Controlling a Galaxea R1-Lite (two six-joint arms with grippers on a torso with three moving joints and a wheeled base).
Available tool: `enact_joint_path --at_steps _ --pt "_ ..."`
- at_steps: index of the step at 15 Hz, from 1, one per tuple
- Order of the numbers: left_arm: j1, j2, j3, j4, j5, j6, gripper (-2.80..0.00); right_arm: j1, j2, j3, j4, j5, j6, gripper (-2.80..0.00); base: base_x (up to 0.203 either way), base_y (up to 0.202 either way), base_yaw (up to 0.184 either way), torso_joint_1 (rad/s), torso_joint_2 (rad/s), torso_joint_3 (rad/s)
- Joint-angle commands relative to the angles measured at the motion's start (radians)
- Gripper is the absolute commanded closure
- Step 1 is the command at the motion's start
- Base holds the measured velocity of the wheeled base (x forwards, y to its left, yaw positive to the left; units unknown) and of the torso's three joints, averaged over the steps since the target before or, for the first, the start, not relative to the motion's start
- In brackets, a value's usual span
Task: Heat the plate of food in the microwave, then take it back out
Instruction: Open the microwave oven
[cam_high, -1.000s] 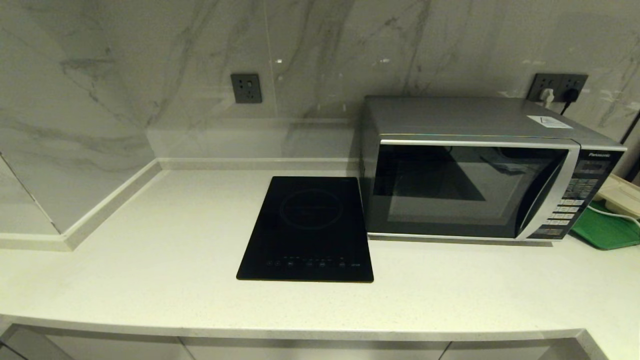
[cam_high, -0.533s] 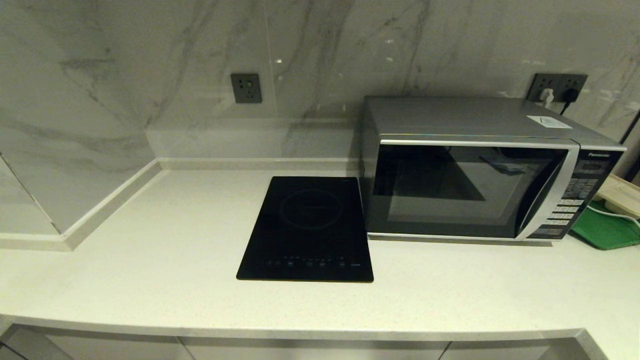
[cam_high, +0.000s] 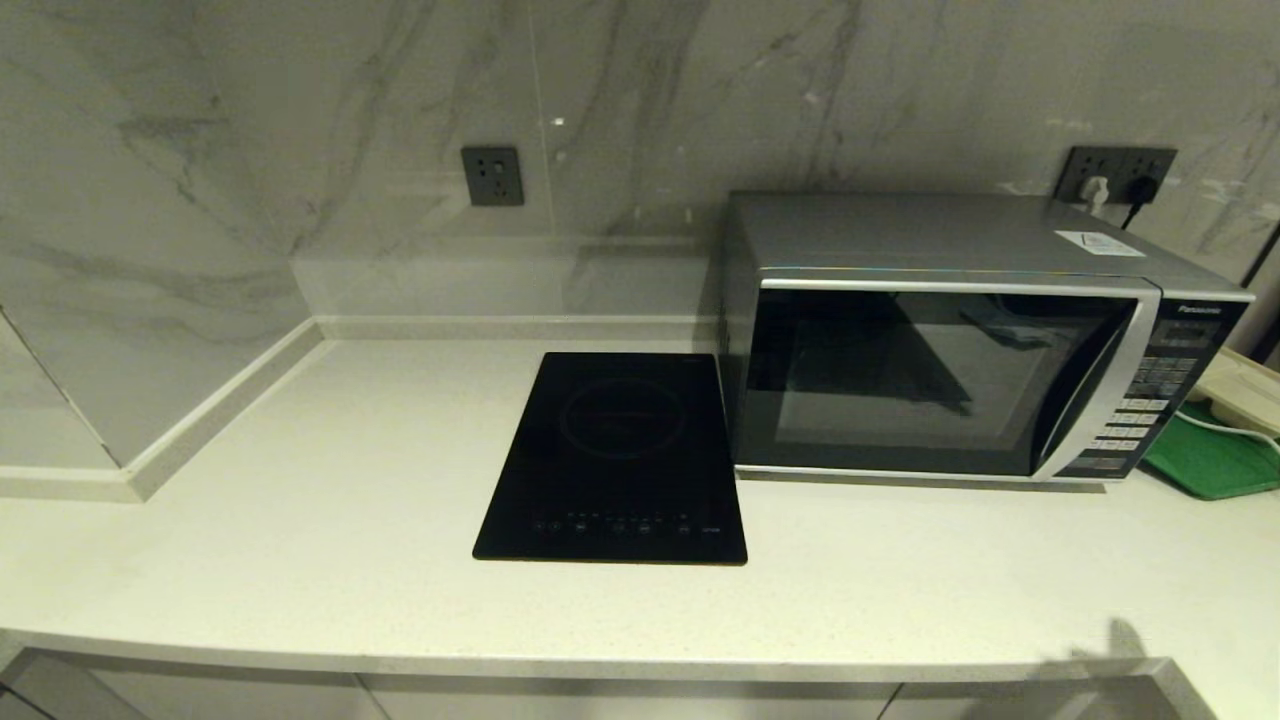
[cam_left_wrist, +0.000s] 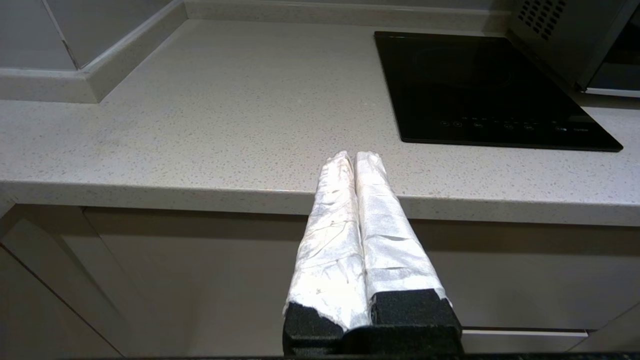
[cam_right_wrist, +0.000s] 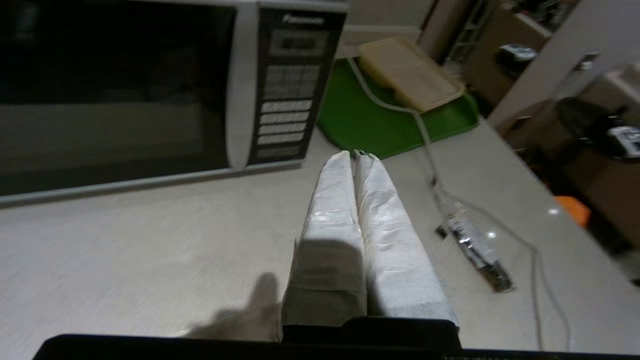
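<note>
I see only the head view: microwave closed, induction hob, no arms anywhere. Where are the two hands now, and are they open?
Observer: The right hand is shut, empty, above the counter before the microwave's keypad.
Operator: And the left one?
Observer: The left hand is shut too, at the counter's front edge, left of the induction hob.
Operator: Is the plate of food near the right hand?
Observer: No plate shows. Beside the microwave lies a green tray carrying a beige lidded box.

Pale speckled counter (cam_high: 330, 520), black induction hob (cam_high: 615, 455), microwave (cam_high: 960, 340), green tray (cam_high: 1215, 462)
</note>
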Motion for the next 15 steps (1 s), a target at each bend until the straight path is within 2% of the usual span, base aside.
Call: enact_joint_path --at_steps 1,3,8,10,13,14,15 --pt "0.000 0.000 0.000 -0.001 0.001 -0.001 0.00 0.008 0.254 -0.047 -0.149 -0.094 -0.034 0.00 0.000 0.000 0.000 0.000 0.00 0.000" --pt "0.000 0.000 0.000 -0.001 0.001 -0.001 0.00 0.042 0.362 -0.073 -0.236 -0.149 -0.049 0.00 0.000 0.000 0.000 0.000 0.00 0.000" --pt "0.000 0.000 0.000 -0.001 0.001 -0.001 0.00 0.200 0.567 -0.128 -0.371 -0.284 -0.040 0.00 0.000 0.000 0.000 0.000 0.00 0.000" --pt "0.000 0.000 0.000 -0.001 0.001 -0.001 0.00 0.248 0.635 -0.151 -0.387 -0.302 -0.040 0.00 0.000 0.000 0.000 0.000 0.00 0.000" --pt "0.000 0.000 0.000 -0.001 0.001 -0.001 0.00 0.259 0.722 -0.147 -0.423 -0.313 -0.038 0.00 0.000 0.000 0.000 0.000 0.00 0.000" --pt "0.000 0.000 0.000 -0.001 0.001 -0.001 0.00 0.259 0.738 -0.140 -0.434 -0.330 -0.038 -2.80 0.000 0.000 0.000 0.000 0.00 0.000" --pt "0.000 0.000 0.000 -0.001 0.001 -0.001 0.00 0.259 0.745 -0.136 -0.437 -0.335 -0.029 -2.80 0.000 0.000 0.000 0.000 0.00 0.000"
